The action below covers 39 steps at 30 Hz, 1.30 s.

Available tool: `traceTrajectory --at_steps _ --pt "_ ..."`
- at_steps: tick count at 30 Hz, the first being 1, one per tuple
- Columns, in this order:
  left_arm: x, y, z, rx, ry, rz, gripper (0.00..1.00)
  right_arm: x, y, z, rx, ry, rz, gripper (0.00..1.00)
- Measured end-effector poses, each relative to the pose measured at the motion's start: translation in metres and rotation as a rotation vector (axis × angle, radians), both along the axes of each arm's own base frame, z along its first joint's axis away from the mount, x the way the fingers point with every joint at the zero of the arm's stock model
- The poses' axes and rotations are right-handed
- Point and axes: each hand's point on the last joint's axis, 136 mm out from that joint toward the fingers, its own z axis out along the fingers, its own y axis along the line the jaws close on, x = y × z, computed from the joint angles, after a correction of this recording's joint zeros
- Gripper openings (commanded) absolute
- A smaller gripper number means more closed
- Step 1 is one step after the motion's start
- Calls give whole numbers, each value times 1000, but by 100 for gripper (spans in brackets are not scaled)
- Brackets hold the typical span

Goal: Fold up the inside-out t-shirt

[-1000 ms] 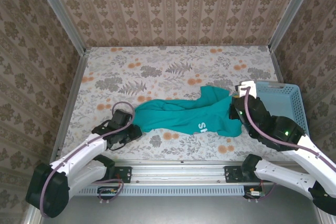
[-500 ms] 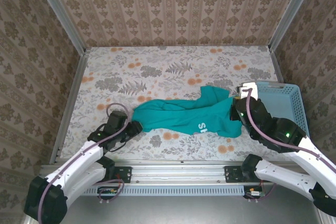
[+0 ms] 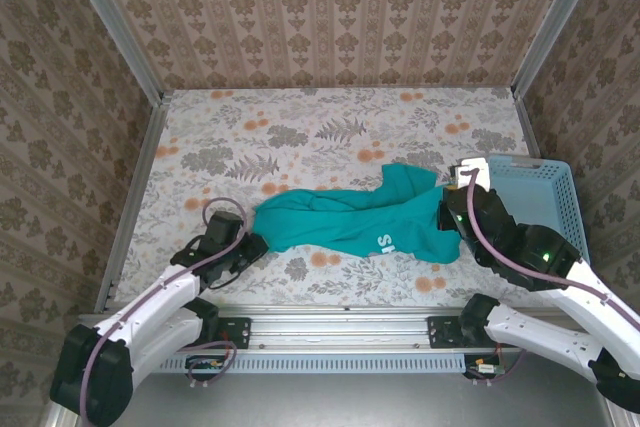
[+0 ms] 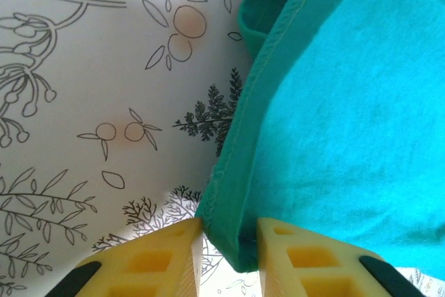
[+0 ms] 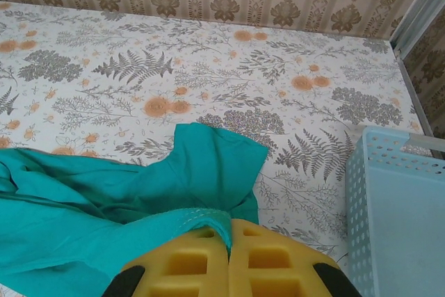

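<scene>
The t-shirt (image 3: 350,222) lies on the worktop (image 3: 300,137) as a long, rumpled teal band running left to right, closer to the near edge than to the far one. Its right end is bunched, and a flap reaches toward the far edge. A white mark (image 3: 383,240) shows on the fabric close to the near side of the band, right of its middle; it looks like lettering. The left gripper (image 3: 255,245) sits low at the left end of the shirt. In the left wrist view its yellow fingers (image 4: 167,262) stand narrowly apart, and the stitched hem at the corner of the cloth lies between them, so this hand is still closing on the shirt's left end. The right gripper (image 3: 447,215) is at the bunched right end. In the right wrist view its fingers (image 5: 181,262) are pressed together, with a hemmed edge of the fabric caught at the seam between them, so this hand holds the shirt. A light-blue slotted basket (image 3: 545,197) stands at the right edge of the worktop, just beside the right gripper and apart from the cloth. The worktop carries a floral print of grey ferns and orange blossoms.
</scene>
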Motion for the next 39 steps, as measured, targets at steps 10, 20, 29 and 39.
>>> traceTrajectory --at_steps 10,20,29,39 --pt "-2 9 -9 7 23 32 4 0 -1 0 0 1 -6 0" --pt "51 25 78 9 -113 47 0 6 -14 30 -13 -10 -63 0" --pt "102 50 395 3 -852 24 0 -14 -38 204 138 -334 -32 0" --pt "56 44 404 1 -940 -55 0 -73 -70 251 276 -503 57 0"
